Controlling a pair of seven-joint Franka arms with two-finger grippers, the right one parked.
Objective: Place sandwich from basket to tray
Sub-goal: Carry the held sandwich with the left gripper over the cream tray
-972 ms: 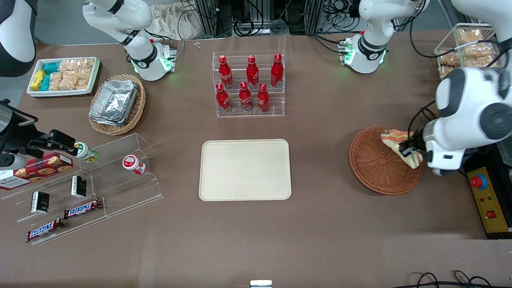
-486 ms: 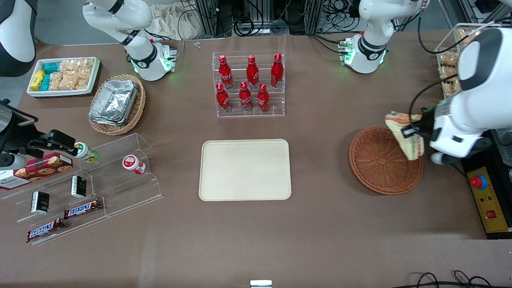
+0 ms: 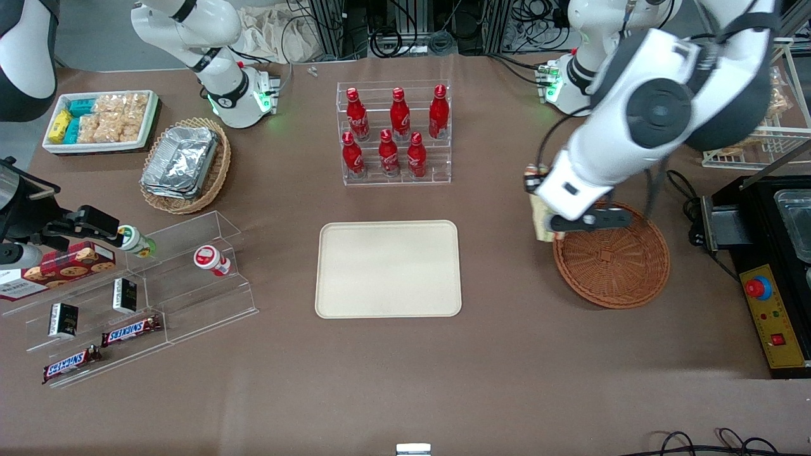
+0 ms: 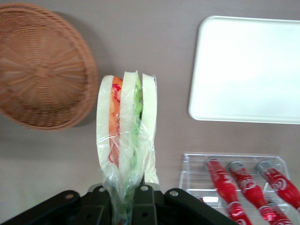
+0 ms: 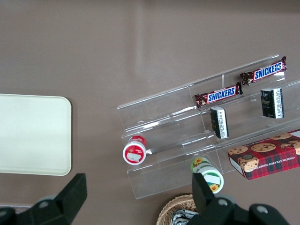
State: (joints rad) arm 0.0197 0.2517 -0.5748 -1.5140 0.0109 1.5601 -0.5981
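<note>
Gripper (image 4: 125, 206) fingers clenched on the wrapped sandwich (image 4: 125, 126), airborne just off the basket (image 3: 611, 263) rim at its 10 o'clock, tray (image 3: 388, 268) well apart. Risk: grip is on loose film at one end, so it could slip or swing over the bench.

The gripper (image 3: 543, 218) has carried the sandwich (image 3: 540, 221) up out of the reddish-brown wicker basket (image 3: 611, 266) and sideways toward the tray (image 3: 388, 268). A second ago the sandwich hung over the basket's edge at the working arm's end; now it hangs above the bare surface (image 3: 507, 253) just beside the basket's rim nearest the tray, its plastic wrap pinched between the fingers (image 4: 143, 201). The basket now lies empty.
</note>
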